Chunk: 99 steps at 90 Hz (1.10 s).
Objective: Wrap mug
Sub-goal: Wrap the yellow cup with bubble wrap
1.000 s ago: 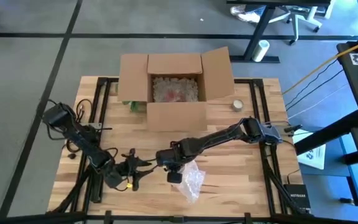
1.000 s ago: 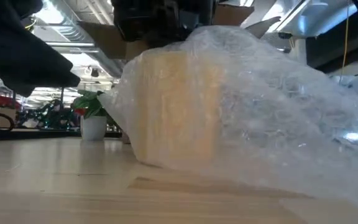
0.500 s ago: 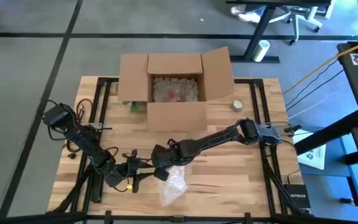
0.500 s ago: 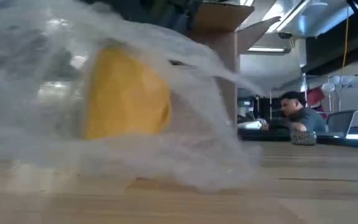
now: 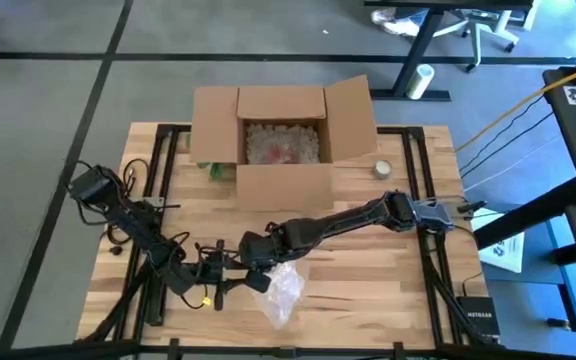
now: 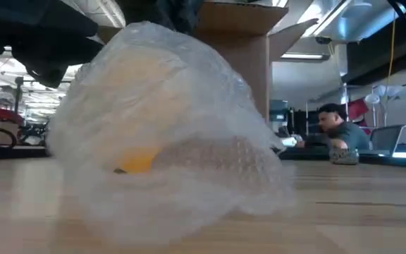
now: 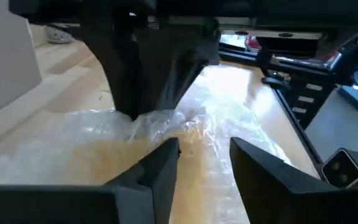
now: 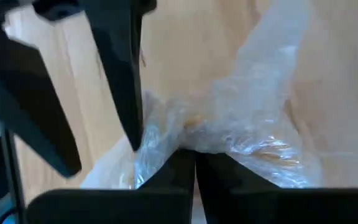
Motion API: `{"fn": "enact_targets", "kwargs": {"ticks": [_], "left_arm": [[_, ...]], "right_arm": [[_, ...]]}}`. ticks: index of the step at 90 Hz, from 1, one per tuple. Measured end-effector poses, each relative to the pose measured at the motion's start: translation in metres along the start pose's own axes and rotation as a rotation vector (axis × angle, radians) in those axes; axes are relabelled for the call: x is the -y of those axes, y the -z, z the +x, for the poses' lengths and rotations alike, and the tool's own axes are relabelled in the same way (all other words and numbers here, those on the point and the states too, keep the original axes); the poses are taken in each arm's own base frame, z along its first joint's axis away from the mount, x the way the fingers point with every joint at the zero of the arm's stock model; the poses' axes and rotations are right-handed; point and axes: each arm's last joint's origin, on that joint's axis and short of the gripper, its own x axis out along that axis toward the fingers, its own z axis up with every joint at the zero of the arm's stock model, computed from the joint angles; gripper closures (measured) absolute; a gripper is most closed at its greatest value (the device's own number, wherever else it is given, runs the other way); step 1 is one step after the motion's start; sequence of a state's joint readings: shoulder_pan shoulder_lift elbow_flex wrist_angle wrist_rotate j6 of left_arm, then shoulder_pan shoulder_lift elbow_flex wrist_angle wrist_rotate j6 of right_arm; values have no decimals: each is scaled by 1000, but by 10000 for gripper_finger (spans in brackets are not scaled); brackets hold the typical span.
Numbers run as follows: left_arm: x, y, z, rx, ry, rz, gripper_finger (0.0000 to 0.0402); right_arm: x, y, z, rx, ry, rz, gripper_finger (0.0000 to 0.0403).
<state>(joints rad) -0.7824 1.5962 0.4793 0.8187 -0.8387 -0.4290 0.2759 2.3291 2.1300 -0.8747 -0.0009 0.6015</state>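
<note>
While both arms meet at the near edge of the table [image 5: 388, 270], each camera catches a different part.

Overhead: the left gripper [image 5: 226, 272] and right gripper [image 5: 256, 280] sit close together at near centre, with the bubble wrap [image 5: 280, 292] just right of them. An open cardboard box [image 5: 283, 140] stands at the far centre, and a roll of tape [image 5: 381, 168] lies to its right.

Table level: the yellow mug [image 6: 138, 161] shows, a patch of colour inside the bubble wrap [image 6: 168, 134], which rests on the table [image 6: 358, 212]. A person [image 6: 338, 134] sits in the room beyond.

Left wrist: the left gripper [image 7: 204, 158] has its fingers [image 7: 163, 163] apart, a gap between them, the bubble wrap [image 7: 160, 124] just ahead. The right gripper [image 7: 146, 115] comes down onto a bunched edge of the wrap.

Right wrist: the right gripper [image 8: 194, 163] has its fingers [image 8: 180, 169] pressed together on a fold of bubble wrap [image 8: 241, 118]. The left gripper [image 8: 120, 68] shows beyond the wrap.
</note>
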Motion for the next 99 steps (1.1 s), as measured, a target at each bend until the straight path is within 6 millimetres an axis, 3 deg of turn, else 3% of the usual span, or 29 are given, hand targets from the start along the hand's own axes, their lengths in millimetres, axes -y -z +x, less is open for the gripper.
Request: {"fn": "enact_targets", "kwargs": {"ticks": [37, 62, 86, 99], "left_arm": [[12, -3, -10, 23, 90, -19, 270], [-4, -3, 7, -41, 59, -47, 270], [-14, -4, 17, -99, 68, -93, 270], [-14, -3, 17, -105, 67, -80, 277]], "right_arm": [[-6, 6, 11, -48, -58, -34, 403], [-5, 6, 14, -55, -56, -44, 403], [-4, 8, 1, -96, -28, -57, 403], [-4, 6, -24, -71, -8, -62, 403]]}}
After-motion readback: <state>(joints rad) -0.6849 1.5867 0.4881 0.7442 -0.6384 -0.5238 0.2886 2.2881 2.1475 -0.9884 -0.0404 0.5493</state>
